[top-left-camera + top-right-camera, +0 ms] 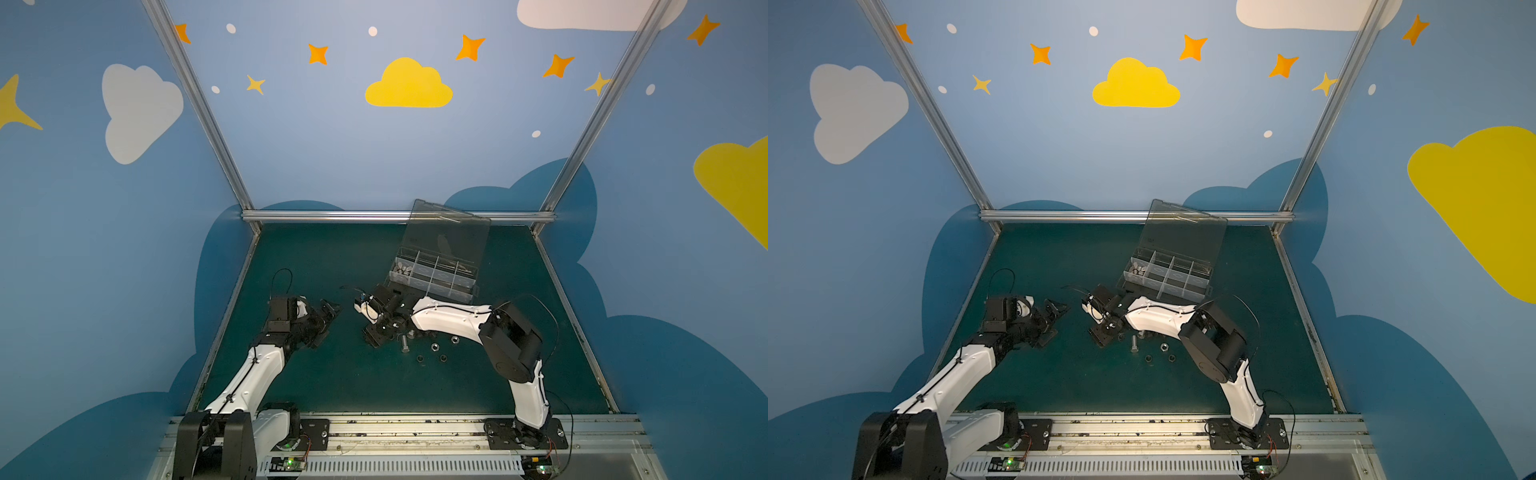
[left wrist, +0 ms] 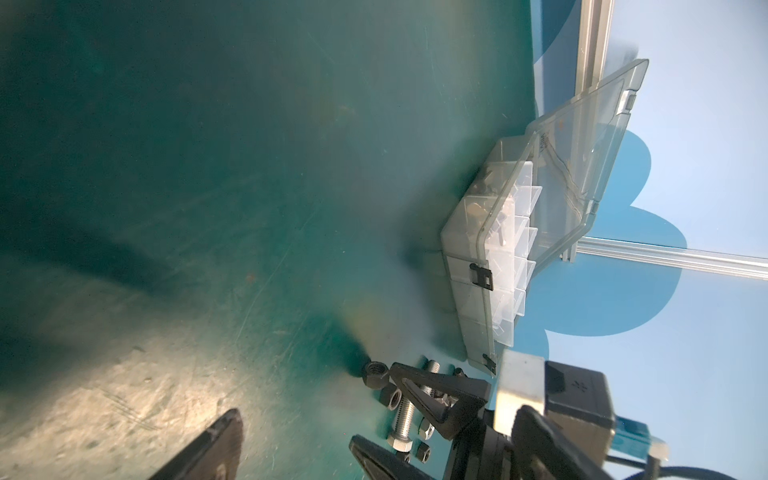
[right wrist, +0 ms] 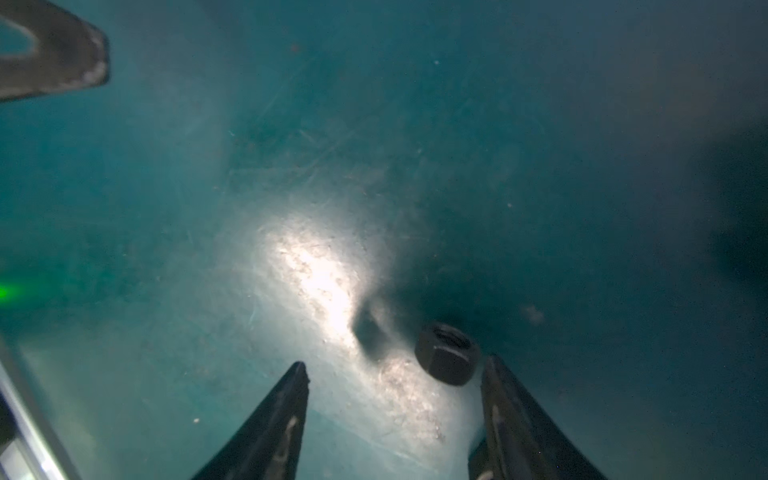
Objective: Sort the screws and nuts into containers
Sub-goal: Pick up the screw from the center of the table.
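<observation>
Both top views look from high above the aluminium base rail [image 1: 395, 428], forward and downward at wide angle, taking in the whole dark green tabletop mat [image 1: 332, 382] and the blue painted walls [image 1: 332, 166]. The left wrist view sits low and close over the mat, rolled sideways. It faces across the mat to the clear greyish plastic organizer box [image 2: 469, 266] and the loose silver and black screws and nuts [image 2: 405, 411], both shared with the top views. The right wrist view looks steeply down at very close range, past the right gripper [image 3: 395, 360], onto one black hexagonal nut [image 3: 448, 353].
</observation>
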Tool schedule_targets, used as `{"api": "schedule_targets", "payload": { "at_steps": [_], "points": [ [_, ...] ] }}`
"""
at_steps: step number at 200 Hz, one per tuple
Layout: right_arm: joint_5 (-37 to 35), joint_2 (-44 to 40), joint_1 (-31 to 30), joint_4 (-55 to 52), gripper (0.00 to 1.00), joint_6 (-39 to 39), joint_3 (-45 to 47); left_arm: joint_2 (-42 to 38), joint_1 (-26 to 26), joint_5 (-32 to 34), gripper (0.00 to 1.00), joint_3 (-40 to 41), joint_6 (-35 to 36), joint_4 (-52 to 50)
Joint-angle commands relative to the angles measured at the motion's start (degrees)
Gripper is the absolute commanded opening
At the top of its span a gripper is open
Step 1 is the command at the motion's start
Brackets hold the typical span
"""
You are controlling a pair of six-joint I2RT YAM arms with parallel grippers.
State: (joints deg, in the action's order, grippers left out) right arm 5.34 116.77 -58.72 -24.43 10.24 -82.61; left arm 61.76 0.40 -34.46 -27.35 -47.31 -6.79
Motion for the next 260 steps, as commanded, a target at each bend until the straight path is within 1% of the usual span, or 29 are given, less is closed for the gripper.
{"api": "schedule_targets", "payload": {
  "at_steps": [1,85,137,171,219,235,260],
  "points": [
    [-1.3,1.1,-0.2,-1.2,0.63,0.9,-1.4,-0.6,0.3,-0.6,1.0,0.6,0.8,-0.8],
    [-3.4,3.0,-0.2,-1.1,0.52,1.4,-1.5,-1.5,0.6,-0.4,1.0,1.2,0.8,-1.0],
    [-3.7,3.9,-0.2,-0.9,0.51,1.7,-1.8,-1.6,0.6,-0.4,1.0,1.3,0.6,-1.0],
    [-3.8,4.7,-0.2,-1.1,0.48,1.8,-2.5,-1.9,0.7,-0.3,1.0,1.5,0.6,-1.0],
    [-4.1,4.4,-0.2,-1.7,0.41,1.8,-2.4,-2.2,0.7,-0.2,1.0,1.7,0.5,-1.1],
    [-4.3,4.1,-0.3,-1.8,0.37,1.7,-2.3,-2.2,0.7,-0.3,1.0,1.7,0.5,-1.1],
    [-4.5,3.0,-0.1,-1.7,0.24,1.7,-1.8,-2.2,0.7,-0.3,1.0,1.7,0.5,-1.1]
  ]
}}
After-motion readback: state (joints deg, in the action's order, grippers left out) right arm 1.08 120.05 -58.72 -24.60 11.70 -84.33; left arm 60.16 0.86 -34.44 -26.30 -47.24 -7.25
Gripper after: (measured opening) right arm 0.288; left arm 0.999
